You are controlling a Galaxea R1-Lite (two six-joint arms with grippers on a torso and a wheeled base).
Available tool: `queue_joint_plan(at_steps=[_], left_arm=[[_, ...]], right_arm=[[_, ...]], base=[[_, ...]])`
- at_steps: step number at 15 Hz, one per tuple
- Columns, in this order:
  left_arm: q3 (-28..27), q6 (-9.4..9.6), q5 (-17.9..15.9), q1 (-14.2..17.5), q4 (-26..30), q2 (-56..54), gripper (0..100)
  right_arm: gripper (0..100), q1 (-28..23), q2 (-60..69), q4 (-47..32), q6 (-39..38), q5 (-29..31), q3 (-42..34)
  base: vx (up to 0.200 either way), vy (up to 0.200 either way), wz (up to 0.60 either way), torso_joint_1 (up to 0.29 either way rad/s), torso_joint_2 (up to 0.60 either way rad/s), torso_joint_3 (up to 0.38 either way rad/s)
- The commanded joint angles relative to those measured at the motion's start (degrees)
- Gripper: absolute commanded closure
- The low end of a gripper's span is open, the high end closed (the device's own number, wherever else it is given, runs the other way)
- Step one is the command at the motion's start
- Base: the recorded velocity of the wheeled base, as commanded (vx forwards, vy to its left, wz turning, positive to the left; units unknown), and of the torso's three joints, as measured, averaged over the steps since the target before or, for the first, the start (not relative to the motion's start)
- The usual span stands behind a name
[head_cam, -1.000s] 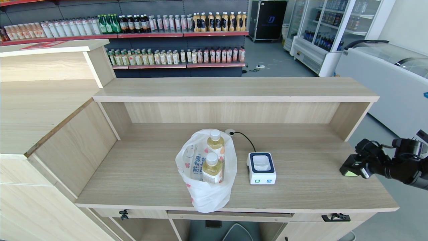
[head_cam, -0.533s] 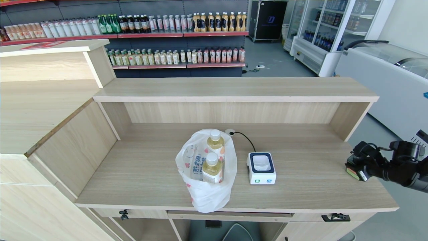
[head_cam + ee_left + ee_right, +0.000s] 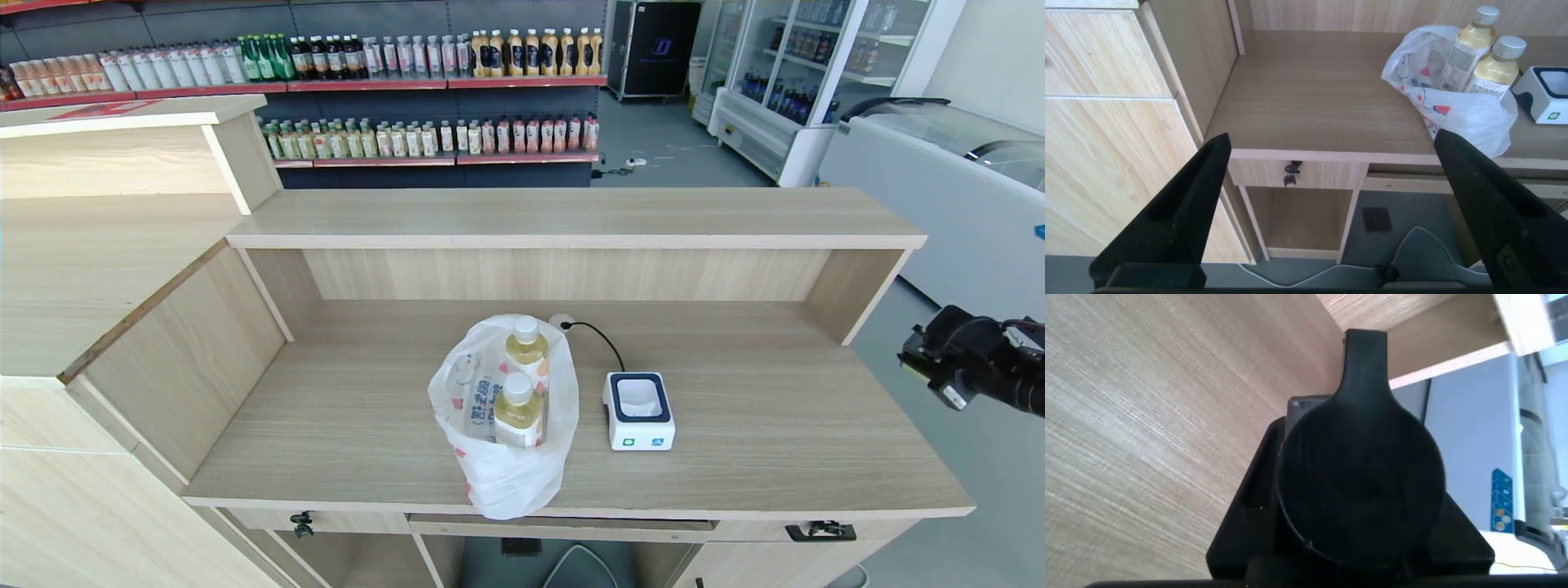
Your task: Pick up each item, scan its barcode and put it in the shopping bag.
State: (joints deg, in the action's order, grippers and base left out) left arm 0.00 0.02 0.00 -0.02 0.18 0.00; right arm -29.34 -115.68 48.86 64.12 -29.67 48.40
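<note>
A white plastic shopping bag [image 3: 502,474] stands near the counter's front edge, with two bottles of yellow drink [image 3: 519,408] upright inside it. Just right of the bag lies the white barcode scanner [image 3: 641,411], its black cable running to the back. My right gripper [image 3: 921,359] hovers off the counter's right end, far from bag and scanner, with a black object in it. My left gripper [image 3: 1339,220] is open and empty, high in front of the counter's left part; the bag [image 3: 1454,106] and the bottles [image 3: 1498,69] lie ahead of it.
The wooden counter [image 3: 735,392] has a raised back shelf [image 3: 571,216] and side walls. A taller wooden block [image 3: 98,269] stands to the left. Drawer handles [image 3: 819,531] sit under the front edge. Drink shelves and freezers fill the room behind.
My right arm has moved up by the counter's right end. Bag, bottles and scanner stay put.
</note>
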Motion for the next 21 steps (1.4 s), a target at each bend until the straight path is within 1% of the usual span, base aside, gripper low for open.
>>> queue_joint_plan(at_steps=[1,2,3,5,6,8,9,10,11,12,13,14,15,18,19,21], left_arm=[[0.0,-0.02,0.0,0.0,0.0,0.0,0],[0.0,0.06,0.0,0.0,0.0,0.0,0],[0.0,-0.02,0.0,0.0,0.0,0.0,0],[0.0,-0.02,0.0,0.0,0.0,0.0,0],[0.0,-0.02,0.0,0.0,0.0,0.0,0],[0.0,-0.02,0.0,0.0,0.0,0.0,0],[0.0,-0.02,0.0,0.0,0.0,0.0,0],[0.0,-0.02,0.0,0.0,0.0,0.0,0],[0.0,0.06,0.0,0.0,0.0,0.0,0],[0.0,-0.02,0.0,0.0,0.0,0.0,0],[0.0,-0.02,0.0,0.0,0.0,0.0,0],[0.0,0.06,0.0,0.0,0.0,0.0,0],[0.0,-0.02,0.0,0.0,0.0,0.0,0],[0.0,-0.02,0.0,0.0,0.0,0.0,0],[0.0,-0.02,0.0,0.0,0.0,0.0,0],[0.0,0.06,0.0,0.0,0.0,0.0,0]], right_arm=[[100,0.8,25.4,14.9,9.9,-6.3,-24.5],[100,6.0,27.5,13.3,16.9,-11.3,-23.3],[100,12.7,29.8,11.0,23.2,-12.5,-22.9],[100,23.9,33.4,8.6,33.8,-12.3,-22.9],[100,30.1,34.6,6.6,42.6,-12.0,-22.7],[100,39.5,35.6,6.2,56.8,-12.1,-22.6],[100,43.0,35.1,6.3,62.8,-12.5,-22.5],[100,46.4,35.1,7.0,67.6,-13.6,-21.9],[100,50.9,34.9,8.4,71.9,-14.0,-21.2],[100,52.5,34.9,9.5,74.0,-14.1,-21.2],[100,54.0,34.7,10.5,78.0,-14.3,-21.5],[100,54.8,34.5,10.4,79.5,-14.7,-21.5],[100,57.6,34.9,10.1,82.0,-16.1,-21.8],[100,63.9,36.3,9.5,83.4,-18.1,-23.4],[100,64.8,36.5,8.1,84.0,-18.3,-23.4],[100,64.6,37.3,6.0,84.1,-18.1,-23.3]], base=[[0.000,0.000,0.00,0.000,0.00,0.000],[0.000,0.000,0.00,0.000,0.00,0.000],[0.000,0.000,0.00,0.000,0.00,0.000],[0.000,0.000,0.00,0.000,0.00,0.000],[0.000,0.000,0.00,0.000,0.00,0.000],[0.000,0.000,0.00,0.000,0.00,0.000],[0.000,0.000,0.00,0.000,0.00,0.000],[0.000,0.000,0.00,0.000,0.00,0.000],[0.000,0.000,0.00,0.000,0.00,0.000],[0.000,0.000,0.00,0.000,0.00,0.000],[0.000,0.000,0.00,0.000,0.00,0.000],[0.000,0.000,0.00,0.000,0.00,0.000],[0.000,0.000,0.00,0.000,0.00,0.000],[0.000,0.000,0.00,0.000,0.00,0.000],[0.000,0.000,0.00,0.000,0.00,0.000],[0.000,0.000,0.00,0.000,0.00,0.000]])
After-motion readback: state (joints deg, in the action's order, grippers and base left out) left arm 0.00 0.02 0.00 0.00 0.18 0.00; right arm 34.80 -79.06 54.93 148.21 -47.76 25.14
